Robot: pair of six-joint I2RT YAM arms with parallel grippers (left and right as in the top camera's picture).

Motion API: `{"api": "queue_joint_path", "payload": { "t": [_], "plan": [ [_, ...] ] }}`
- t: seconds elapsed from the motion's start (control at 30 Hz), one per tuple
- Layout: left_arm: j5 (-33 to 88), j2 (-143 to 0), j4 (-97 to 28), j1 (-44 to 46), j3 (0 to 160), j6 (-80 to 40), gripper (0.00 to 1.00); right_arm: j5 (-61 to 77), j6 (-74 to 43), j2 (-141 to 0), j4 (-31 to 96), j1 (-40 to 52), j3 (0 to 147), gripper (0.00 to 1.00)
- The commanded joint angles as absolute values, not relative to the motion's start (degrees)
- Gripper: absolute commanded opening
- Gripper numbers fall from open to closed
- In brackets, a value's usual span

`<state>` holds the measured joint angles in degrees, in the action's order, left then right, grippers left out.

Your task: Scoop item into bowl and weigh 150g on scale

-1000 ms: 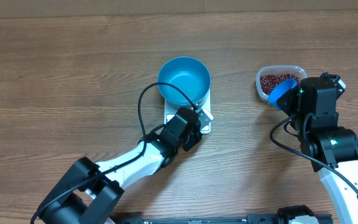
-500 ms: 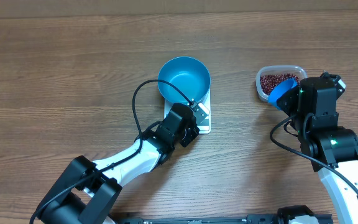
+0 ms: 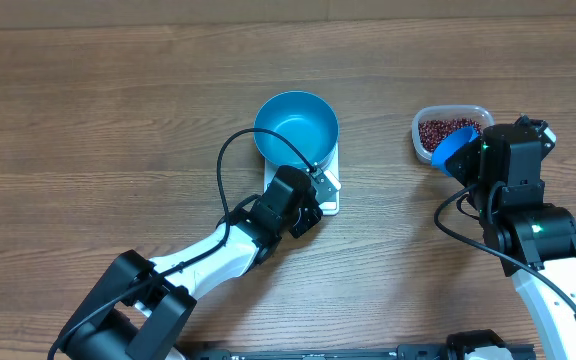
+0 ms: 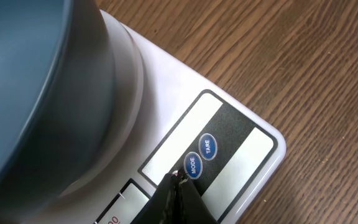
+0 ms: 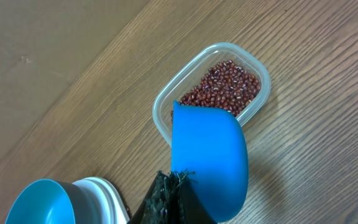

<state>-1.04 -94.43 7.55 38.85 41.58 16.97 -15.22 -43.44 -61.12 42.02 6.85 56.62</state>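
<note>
Clutter check: bare wooden table (image 3: 88, 120), nothing loose on it. Count: one teal bowl (image 3: 296, 125), one white scale (image 4: 166, 87), one clear tub (image 5: 164, 106), one blue scoop (image 5: 210, 155), two arms. Bowl sits on the scale and covers most of the platform; from overhead the left wrist hides the scale's near-left corner, and a black cable (image 3: 226, 170) loops up beside the bowl. Beans (image 5: 225, 84) are all in the tub, well to the right of the scale. Scoop hangs over the tub's near rim and blocks part of it. Left gripper (image 4: 178, 182) has its fingers pressed together, tip at the MODE button (image 4: 192, 165); can't tell whether it actually touches. TARE button (image 4: 209, 147) sits just beside it, so two buttons on the strip. Right gripper (image 5: 173, 183) is pinching the scoop at its near edge. Versus a second ago: left wrist has shifted slightly up and left on the scale and the cable loop has moved with it; right arm, scoop and tub are unchanged.
</note>
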Motion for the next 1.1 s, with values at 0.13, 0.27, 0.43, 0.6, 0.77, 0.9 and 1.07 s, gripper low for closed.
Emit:
{"api": "queue_joint_path", "payload": {
  "t": [0.13, 0.27, 0.43, 0.6, 0.77, 0.9, 1.07],
  "plan": [
    [-0.01, -95.79, 8.14, 38.50, 41.41, 18.26, 0.04, -15.35, -43.07, -60.62, 41.71, 7.16, 58.48, 0.04],
    [-0.27, -97.21, 8.95, 38.52, 41.41, 18.26, 0.04, -15.35, -43.07, -60.62, 41.71, 7.16, 58.48, 0.04],
    [-0.40, -97.60, 9.15, 38.52, 41.41, 18.26, 0.04, -15.35, -43.05, -60.62, 41.71, 7.16, 58.48, 0.04],
    [-0.45, -97.62, 9.19, 38.52, 41.41, 18.26, 0.04, -15.35, -43.05, -60.62, 41.71, 7.16, 58.48, 0.04],
    [-0.60, -97.82, 9.26, 38.48, 41.41, 18.26, 0.04, -15.35, -43.07, -60.62, 41.71, 7.16, 58.48, 0.04],
    [-0.62, -98.04, 9.21, 38.48, 41.41, 18.28, 0.04, -15.35, -43.05, -60.62, 41.74, 7.16, 58.48, 0.04],
    [-1.06, -98.17, 9.23, 38.41, 41.41, 18.26, 0.04, -15.35, -43.05, -60.62, 41.74, 7.16, 58.48, 0.04]
  ]
}}
